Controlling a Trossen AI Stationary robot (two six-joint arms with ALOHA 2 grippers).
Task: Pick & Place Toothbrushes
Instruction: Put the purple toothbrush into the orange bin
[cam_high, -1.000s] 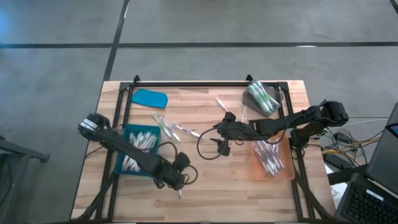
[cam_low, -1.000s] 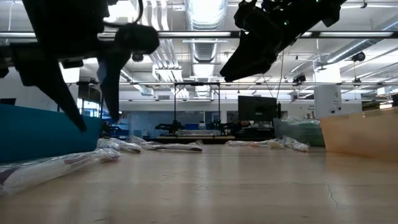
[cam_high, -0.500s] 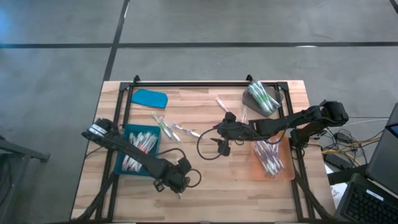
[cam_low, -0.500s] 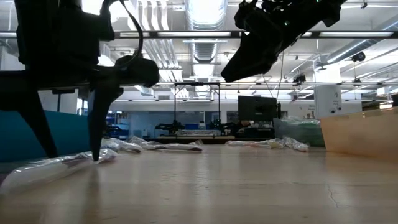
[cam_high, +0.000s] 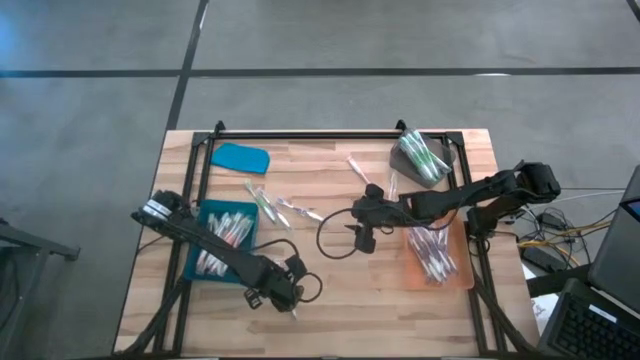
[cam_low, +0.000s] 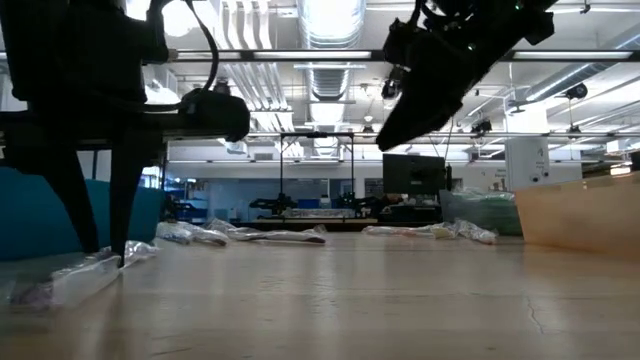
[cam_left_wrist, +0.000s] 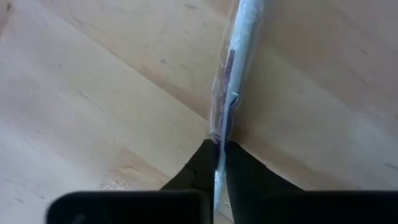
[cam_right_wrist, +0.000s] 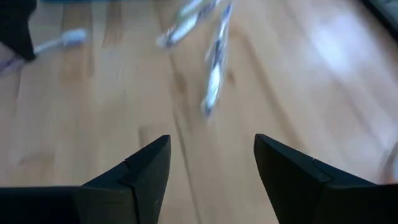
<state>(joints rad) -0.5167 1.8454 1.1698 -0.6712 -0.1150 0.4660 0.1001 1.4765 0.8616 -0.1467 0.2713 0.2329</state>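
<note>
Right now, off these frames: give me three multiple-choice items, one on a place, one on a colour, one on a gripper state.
1. Where is the left gripper?
A. over the tan tray
B. at the table's near edge, just past the teal rectangular tray
C. on the blue cloth

2. What colour is the flat cloth-like pad at the table's far left?
A. blue
B. red
C. yellow

3. How is the left gripper set?
A. wide open
B. shut on nothing
C. shut on a clear-wrapped toothbrush

Key: 1 B, the high view puts it at the near edge beside the teal tray. 2 A, the pad is plainly blue from above. 3 C, the left wrist view shows the dark fingers pinched on the wrapped toothbrush's end.
</note>
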